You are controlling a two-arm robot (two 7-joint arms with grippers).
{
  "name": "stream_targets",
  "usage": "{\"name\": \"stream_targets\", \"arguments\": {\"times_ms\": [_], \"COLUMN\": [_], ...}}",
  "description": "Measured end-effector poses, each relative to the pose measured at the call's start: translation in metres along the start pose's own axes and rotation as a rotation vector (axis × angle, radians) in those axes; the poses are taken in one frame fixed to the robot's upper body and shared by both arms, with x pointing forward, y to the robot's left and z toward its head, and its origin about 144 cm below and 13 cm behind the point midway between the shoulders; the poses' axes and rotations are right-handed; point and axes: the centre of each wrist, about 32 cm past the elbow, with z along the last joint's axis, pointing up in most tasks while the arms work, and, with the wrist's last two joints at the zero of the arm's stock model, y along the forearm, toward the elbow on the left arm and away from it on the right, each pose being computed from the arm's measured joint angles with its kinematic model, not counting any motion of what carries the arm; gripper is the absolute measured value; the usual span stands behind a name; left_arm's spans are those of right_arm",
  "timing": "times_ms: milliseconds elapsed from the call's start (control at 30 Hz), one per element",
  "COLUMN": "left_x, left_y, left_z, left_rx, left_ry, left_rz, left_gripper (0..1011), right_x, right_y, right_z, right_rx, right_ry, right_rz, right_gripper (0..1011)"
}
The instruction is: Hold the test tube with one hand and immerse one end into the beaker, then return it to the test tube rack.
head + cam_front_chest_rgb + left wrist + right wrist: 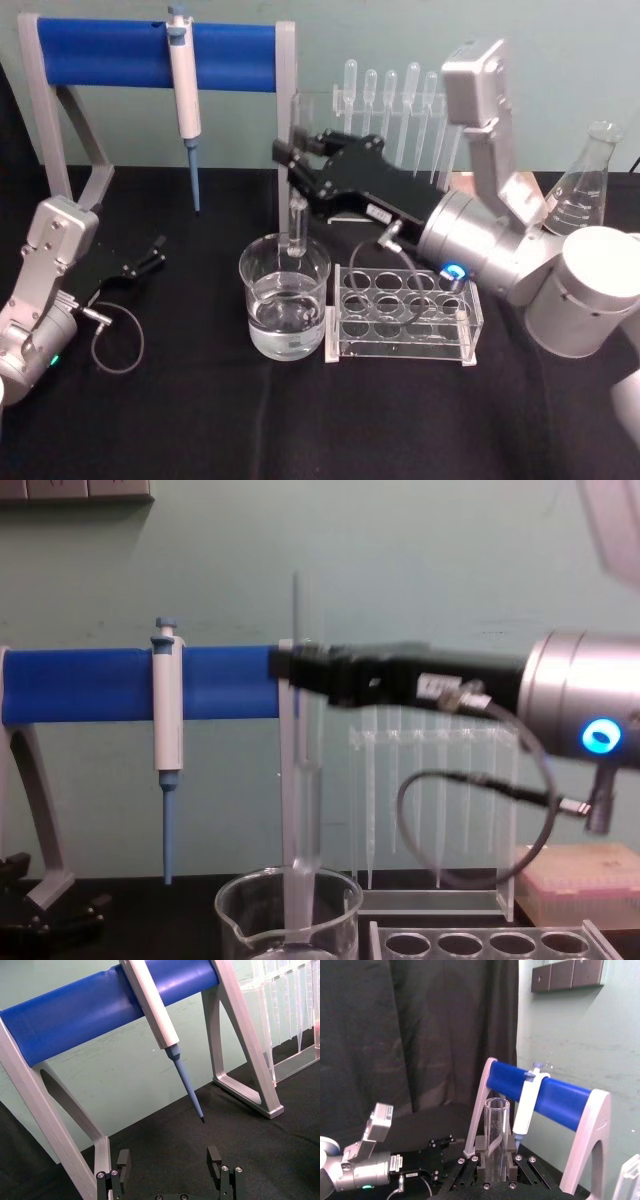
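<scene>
The right gripper (297,172) is clamped on the test tube (297,228), which stands upright with its lower end down inside the mouth of the beaker (284,300). Pickup is done and the dip looks underway, by my read. Left to do: finish immersing, lift out, and put the tube in the rack (405,315) just right of the beaker. The left gripper (152,256) sits parked well left of the beaker, fingers spread, holding nothing. Glass on glass makes it hard to tell whether the tube tip reaches the water (285,326). The chest view cuts off the beaker's bottom.
</scene>
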Motion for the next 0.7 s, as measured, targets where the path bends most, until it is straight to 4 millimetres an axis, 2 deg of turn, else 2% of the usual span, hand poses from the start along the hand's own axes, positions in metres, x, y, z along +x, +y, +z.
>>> {"name": "stream_targets", "arguments": {"times_ms": [167,267,467,700], "left_x": [0.0,0.0,0.0,0.0], "left_y": [0.0,0.0,0.0,0.0], "left_z": [0.0,0.0,0.0,0.0], "left_rx": [0.0,0.0,0.0,0.0], "left_ry": [0.0,0.0,0.0,0.0], "left_rz": [0.0,0.0,0.0,0.0], "left_gripper": [1000,1000,1000,1000], "right_x": [-0.001,-0.002,-0.006,-0.009], "right_y": [0.004,0.006,0.003,0.0], "right_z": [-0.017,-0.038,-0.067,-0.09], "right_rx": [-0.016,-0.025,-0.039,-0.052], "right_ry": [0.012,0.028,0.042,0.047], "right_rz": [0.006,0.014,0.019,0.015], "right_gripper": [225,224,224,224]}}
